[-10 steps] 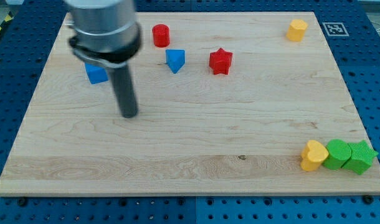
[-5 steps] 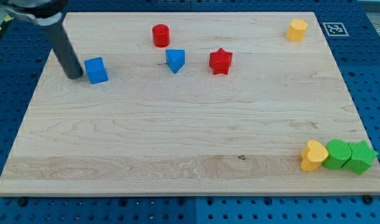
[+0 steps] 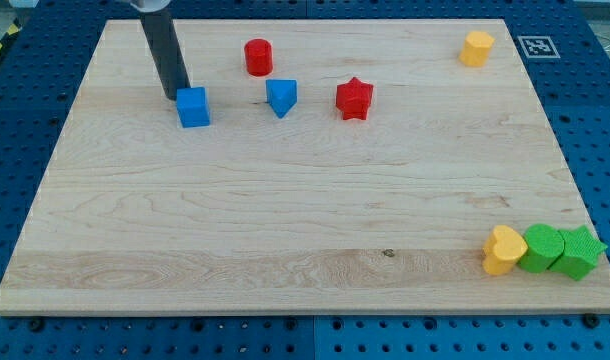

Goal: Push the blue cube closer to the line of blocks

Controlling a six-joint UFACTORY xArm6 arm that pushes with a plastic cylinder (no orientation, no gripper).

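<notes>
My tip [image 3: 176, 96] on tabletop [image 3: 285, 220], touching blue cube [image 3: 193, 107] at its upper-left edge; cube sits just right of + below tip. No pincer on rig, only straight rod, nothing held. Right of tip: blue triangular block [image 3: 281, 97], red star [image 3: 354, 98]; red cylinder [image 3: 258, 56] up-right. Far right, bottom: line w/ yellow heart [image 3: 503, 249], green cylinder [image 3: 541, 247], green star [image 3: 580, 251]. Yellow block [image 3: 476, 47] far right, top.
</notes>
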